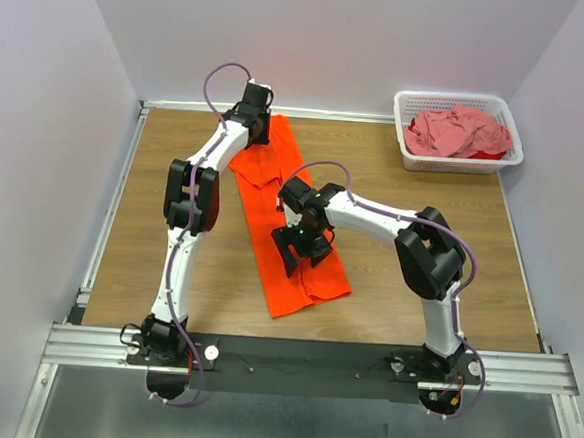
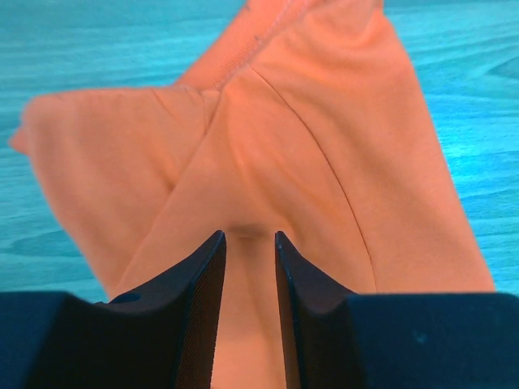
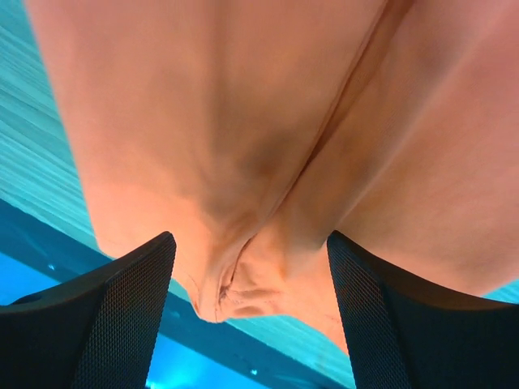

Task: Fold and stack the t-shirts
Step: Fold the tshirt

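The orange t-shirt (image 1: 284, 213) lies as a long narrow strip, running diagonally from the far middle of the table toward the near edge. My left gripper (image 1: 256, 116) is at its far end. In the left wrist view it (image 2: 247, 237) is part open over the orange cloth (image 2: 324, 146), with creases fanning out from the jaws. My right gripper (image 1: 305, 250) hangs over the strip's near part. It (image 3: 250, 243) is open wide, its fingers either side of a bunched hem (image 3: 243, 292). A pink t-shirt (image 1: 454, 130) is crumpled in the basket.
The white lattice basket (image 1: 451, 96) stands at the far right corner, with a bit of red cloth (image 1: 492, 153) under the pink one. Grey walls close in the wooden table (image 1: 420, 248) on three sides. A metal rail (image 1: 312, 356) runs along the near edge.
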You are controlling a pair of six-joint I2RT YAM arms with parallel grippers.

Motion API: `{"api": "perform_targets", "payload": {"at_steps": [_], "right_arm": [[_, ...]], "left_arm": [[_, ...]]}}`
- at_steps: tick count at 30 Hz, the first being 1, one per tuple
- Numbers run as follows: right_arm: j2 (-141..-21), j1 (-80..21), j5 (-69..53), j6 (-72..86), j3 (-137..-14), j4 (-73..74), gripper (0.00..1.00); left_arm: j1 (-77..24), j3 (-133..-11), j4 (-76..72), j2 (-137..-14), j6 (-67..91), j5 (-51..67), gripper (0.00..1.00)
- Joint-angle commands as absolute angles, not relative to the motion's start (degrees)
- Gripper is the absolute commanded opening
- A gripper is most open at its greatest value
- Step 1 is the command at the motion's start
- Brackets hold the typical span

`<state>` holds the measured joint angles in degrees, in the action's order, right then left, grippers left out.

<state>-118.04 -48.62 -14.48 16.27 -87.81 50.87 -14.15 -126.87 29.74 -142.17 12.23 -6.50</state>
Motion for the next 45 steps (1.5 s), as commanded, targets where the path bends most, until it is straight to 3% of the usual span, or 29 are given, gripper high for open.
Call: {"api": "perform_targets", "payload": {"at_steps": [1,5,10,16,19,21,27,45], "right_arm": [[-113.05,-47.29,-10.47,17.31,-89.74,48.78,0.83],[-108.38,-43.34,-8.09,16.88,-88.86,48.78,0.83],[-104.07,-41.92,-6.24,14.77,-82.54,48.34,0.78],[-100.73,-42.01,-9.04,14.15,-75.59,44.48,0.6],[-100.2,-42.27,-12.99,13.28,-73.4,42.46,0.43],[-100.2,-43.5,-15.11,13.01,-72.25,40.88,0.37],[-100.02,-47.54,-16.26,13.7,-68.65,39.2,0.37],[-101.78,-52.2,-12.22,21.97,-68.2,38.41,0.45]], "left_arm": [[-12.84,-125.17,28.92,-131.7,11.86,-9.67,0.42],[-9.15,-116.74,23.05,-121.57,13.88,1.47,0.46],[-6.41,-102.59,19.34,-108.74,17.67,7.21,0.52],[-12.21,-82.41,19.42,-92.59,18.45,-1.65,0.54],[-15.11,-71.48,20.65,-83.98,22.14,-6.32,0.54],[-16.43,-63.68,21.0,-78.09,25.9,-7.03,0.54],[-19.24,-49.86,22.24,-69.01,31.9,-5.11,0.54],[-22.32,-43.42,19.95,-70.05,27.86,1.85,0.53]]}}
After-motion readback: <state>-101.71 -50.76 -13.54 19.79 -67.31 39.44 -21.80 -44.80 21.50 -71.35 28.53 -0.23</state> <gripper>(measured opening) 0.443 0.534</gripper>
